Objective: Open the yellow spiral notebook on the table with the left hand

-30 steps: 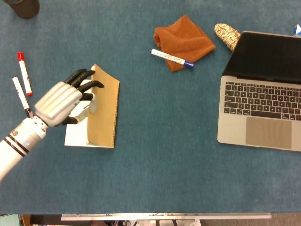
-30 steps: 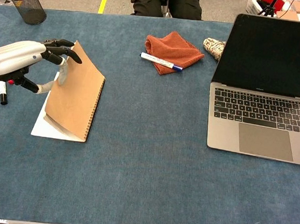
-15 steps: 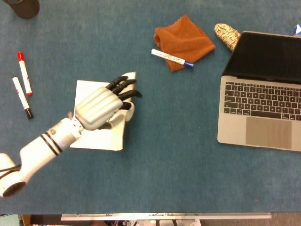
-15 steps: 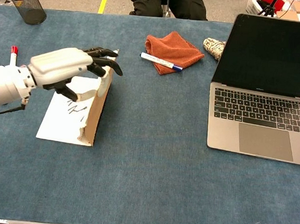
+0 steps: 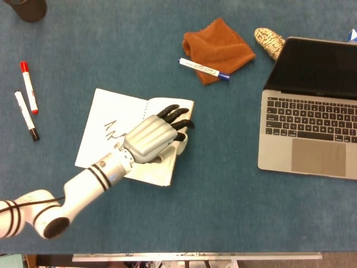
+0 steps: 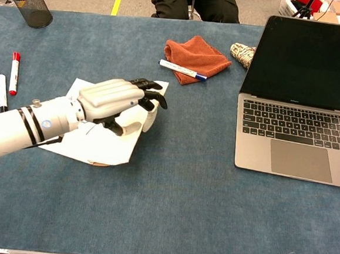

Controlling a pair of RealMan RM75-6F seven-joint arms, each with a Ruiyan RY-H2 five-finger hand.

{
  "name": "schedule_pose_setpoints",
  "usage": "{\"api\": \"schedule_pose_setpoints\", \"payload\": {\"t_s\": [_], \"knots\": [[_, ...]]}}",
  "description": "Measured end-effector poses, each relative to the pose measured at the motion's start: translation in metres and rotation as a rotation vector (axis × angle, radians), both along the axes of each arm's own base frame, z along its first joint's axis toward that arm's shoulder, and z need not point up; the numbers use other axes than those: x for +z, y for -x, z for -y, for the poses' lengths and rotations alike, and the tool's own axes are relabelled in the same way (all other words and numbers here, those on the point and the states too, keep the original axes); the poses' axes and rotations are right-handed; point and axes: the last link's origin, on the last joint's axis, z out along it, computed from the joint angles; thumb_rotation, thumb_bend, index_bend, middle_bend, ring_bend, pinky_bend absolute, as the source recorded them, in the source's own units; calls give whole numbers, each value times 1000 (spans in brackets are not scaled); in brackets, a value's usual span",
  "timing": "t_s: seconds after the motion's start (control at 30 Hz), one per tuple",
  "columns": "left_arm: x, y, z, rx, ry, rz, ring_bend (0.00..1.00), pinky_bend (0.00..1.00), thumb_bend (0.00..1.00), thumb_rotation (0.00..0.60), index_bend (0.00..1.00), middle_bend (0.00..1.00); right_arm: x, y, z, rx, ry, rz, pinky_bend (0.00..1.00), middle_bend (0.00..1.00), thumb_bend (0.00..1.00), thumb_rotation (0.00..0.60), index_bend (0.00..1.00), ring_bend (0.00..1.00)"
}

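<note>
The spiral notebook (image 5: 106, 134) lies open left of the table's middle, a white page with dark scribbles facing up. Its turned cover (image 5: 162, 172) shows its pale inner side and lies over to the right, almost flat. My left hand (image 5: 152, 137) is on top of that cover, dark fingers (image 5: 177, 114) at its far right corner and the thumb at its right edge, holding it. The chest view shows the same hand (image 6: 110, 99) over the cover (image 6: 116, 149), with the page (image 6: 79, 88) behind it. My right hand is in neither view.
Two markers (image 5: 27, 86) (image 5: 25, 116) lie left of the notebook. An orange cloth (image 5: 218, 46) with a blue-capped marker (image 5: 203, 68) sits at the back middle. An open laptop (image 5: 312, 125) fills the right side, a patterned roll (image 5: 269, 40) behind it. A mesh cup (image 6: 29, 3) stands far left.
My left hand has swung the cover from upright over to the right until it is nearly flat, and the written page is now uncovered. The arm reaches further right.
</note>
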Motion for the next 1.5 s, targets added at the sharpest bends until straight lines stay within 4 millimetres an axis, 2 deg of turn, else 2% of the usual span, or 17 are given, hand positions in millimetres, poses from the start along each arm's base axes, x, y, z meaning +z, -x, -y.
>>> {"api": "schedule_pose_setpoints", "payload": {"t_s": [0.1, 0.23, 0.3, 0.37, 0.43, 0.47, 0.53, 0.77, 0.9, 1.2, 1.5], "knots": [[-13, -5, 0, 30, 23, -3, 5, 0, 468, 600, 592, 190, 0, 1, -1, -3, 2, 1, 178, 209, 193, 600, 158, 101], [-28, -5, -1, 82, 49, -21, 5, 0, 468, 600, 449, 151, 2, 2, -2, -5, 7, 2, 178, 209, 192, 600, 158, 101], [-34, -3, -2, 112, 62, -27, 4, 0, 468, 600, 356, 116, 2, 3, -3, -6, 7, 2, 177, 209, 192, 600, 158, 101], [-39, 1, -2, 152, 81, -33, 1, 0, 468, 600, 188, 46, 2, 3, -3, -7, 7, 2, 177, 209, 192, 600, 158, 101], [-42, 4, -3, 193, 102, -32, 0, 0, 468, 600, 77, 7, 2, 3, -3, -6, 7, 2, 177, 209, 192, 600, 158, 101], [-42, 4, -3, 209, 110, -28, 0, 0, 467, 600, 32, 0, 2, 3, -3, -6, 7, 1, 177, 209, 192, 600, 158, 101], [-40, 5, -3, 227, 117, -16, 0, 0, 467, 600, 4, 0, 2, 2, -3, -3, 6, 1, 178, 209, 192, 600, 158, 101], [-12, 4, -3, 234, 77, 39, 0, 0, 467, 600, 17, 0, 1, 1, 0, 0, -1, 1, 178, 209, 192, 600, 158, 101], [11, 12, -4, 266, 17, 83, 0, 0, 467, 600, 51, 4, 2, 2, 1, -9, -8, -4, 178, 209, 193, 600, 158, 101], [59, 59, 4, 331, -197, 108, 0, 0, 467, 600, 96, 19, 1, -2, 6, -47, -57, -32, 177, 209, 193, 600, 158, 101], [108, 124, 24, 416, -490, 55, 0, 0, 467, 600, 133, 35, -2, -9, 11, -52, -91, -62, 178, 209, 193, 600, 158, 101]]}}
